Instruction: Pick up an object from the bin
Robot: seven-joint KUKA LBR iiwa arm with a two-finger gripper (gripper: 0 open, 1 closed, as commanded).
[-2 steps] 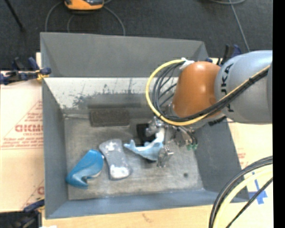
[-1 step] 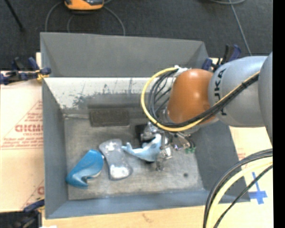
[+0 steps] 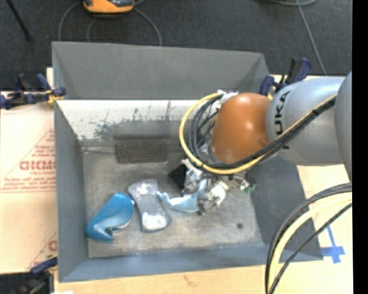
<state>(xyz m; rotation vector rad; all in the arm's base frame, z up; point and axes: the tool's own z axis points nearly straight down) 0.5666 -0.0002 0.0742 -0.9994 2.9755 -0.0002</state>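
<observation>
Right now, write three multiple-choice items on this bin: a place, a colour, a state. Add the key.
1. The dark rectangular block lies: A by the bin's back wall; B front right corner; C front left corner.
2. The curved thing at front left is: A red; B blue; C yellow.
3. The claw is: A down inside the bin; B outside it; C over the curved thing.
Key: 1A, it lies at the back wall's foot; 2B, plainly blue; 3A, it sits low beside a pale blue piece.
</observation>
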